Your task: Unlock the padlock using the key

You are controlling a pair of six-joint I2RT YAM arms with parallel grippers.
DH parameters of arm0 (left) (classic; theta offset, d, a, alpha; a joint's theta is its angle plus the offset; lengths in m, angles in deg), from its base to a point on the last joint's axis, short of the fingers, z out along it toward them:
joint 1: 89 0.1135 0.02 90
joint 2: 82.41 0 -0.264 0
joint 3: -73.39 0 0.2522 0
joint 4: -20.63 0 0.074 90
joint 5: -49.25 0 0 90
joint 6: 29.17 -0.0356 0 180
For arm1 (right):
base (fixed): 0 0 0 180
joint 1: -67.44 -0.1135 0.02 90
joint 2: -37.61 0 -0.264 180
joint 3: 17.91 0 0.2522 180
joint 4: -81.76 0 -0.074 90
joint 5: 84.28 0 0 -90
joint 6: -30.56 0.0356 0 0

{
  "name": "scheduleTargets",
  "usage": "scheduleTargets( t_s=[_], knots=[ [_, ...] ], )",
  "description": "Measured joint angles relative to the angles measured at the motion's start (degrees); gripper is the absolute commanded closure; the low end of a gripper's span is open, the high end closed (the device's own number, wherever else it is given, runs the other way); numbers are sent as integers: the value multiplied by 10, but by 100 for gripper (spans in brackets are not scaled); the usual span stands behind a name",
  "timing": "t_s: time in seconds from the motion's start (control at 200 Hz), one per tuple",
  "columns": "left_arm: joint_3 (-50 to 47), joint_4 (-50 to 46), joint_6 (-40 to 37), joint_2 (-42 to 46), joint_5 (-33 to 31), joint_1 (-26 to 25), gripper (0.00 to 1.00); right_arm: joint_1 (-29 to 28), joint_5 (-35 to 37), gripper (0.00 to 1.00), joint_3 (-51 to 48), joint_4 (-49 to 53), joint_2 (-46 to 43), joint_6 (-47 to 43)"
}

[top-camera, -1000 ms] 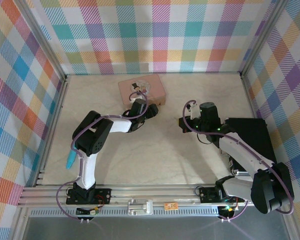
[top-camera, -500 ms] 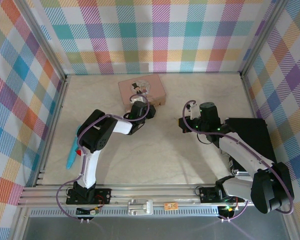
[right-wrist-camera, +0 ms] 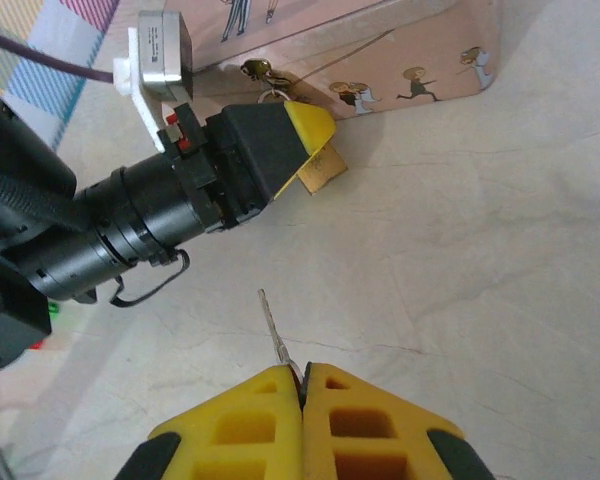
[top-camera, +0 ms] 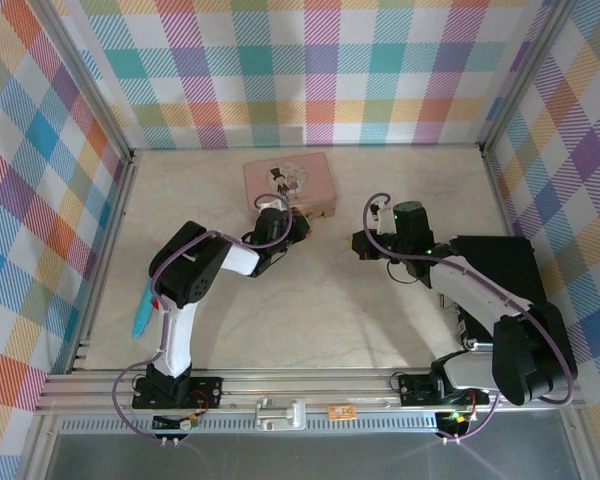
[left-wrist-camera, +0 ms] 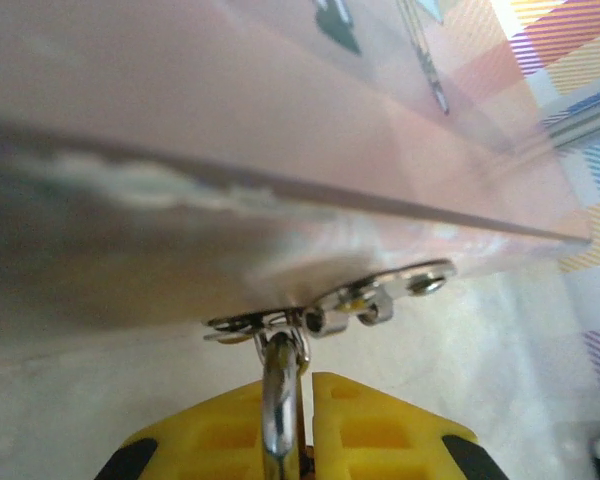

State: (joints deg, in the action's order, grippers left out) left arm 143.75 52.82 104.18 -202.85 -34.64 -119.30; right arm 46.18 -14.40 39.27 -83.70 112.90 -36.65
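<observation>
Between the shut fingers of the left gripper (left-wrist-camera: 302, 425) sits the padlock (right-wrist-camera: 322, 170). Its thin shackle (left-wrist-camera: 278, 400) runs up out of the pinch and through the hasp (left-wrist-camera: 330, 305) on the front wall of the pink tin (top-camera: 315, 172), and the brass body pokes out just under those jaws. Off to their side, well apart across bare table (right-wrist-camera: 460, 280), the right gripper (right-wrist-camera: 303, 388) has its jaws pressed together on the near end of the key (right-wrist-camera: 272, 325), whose blade sticks out ahead toward the lock. What worries me is the aim: I can't make out the keyhole, and the key is a sliver held only at its end. I'd guess a skewed approach would make it skate off the brass or twist in the pinch, and a hard shove could drag the tin along by its hasp. Ahead of the right jaws the table lies flat and open. Ahead of the left jaws the tin's wall is right there, so the key must come in low beside them.
</observation>
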Motion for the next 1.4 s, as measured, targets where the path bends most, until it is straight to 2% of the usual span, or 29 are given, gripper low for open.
scheduleTargets(
  t_s=[0.105, 0.33, 0.595, 0.87, 1.4],
  knots=[
    [-9, 45, 44, 3, 24, 9, 100, 7, -30, 100, -9, -38, 20, 31],
    [-28, 183, 197, -2, 85, 25, 100, 19, -96, 100, -40, -123, 75, 96],
    [-61, 282, 292, -2, 129, 25, 100, 26, -189, 100, -38, -243, 176, 158],
    [-62, 294, 319, -2, 144, 25, 100, 26, -219, 100, -12, -317, 231, 199],
    [-62, 293, 318, -2, 144, 25, 100, 22, -233, 100, 35, -385, 281, 231]
  ],
)
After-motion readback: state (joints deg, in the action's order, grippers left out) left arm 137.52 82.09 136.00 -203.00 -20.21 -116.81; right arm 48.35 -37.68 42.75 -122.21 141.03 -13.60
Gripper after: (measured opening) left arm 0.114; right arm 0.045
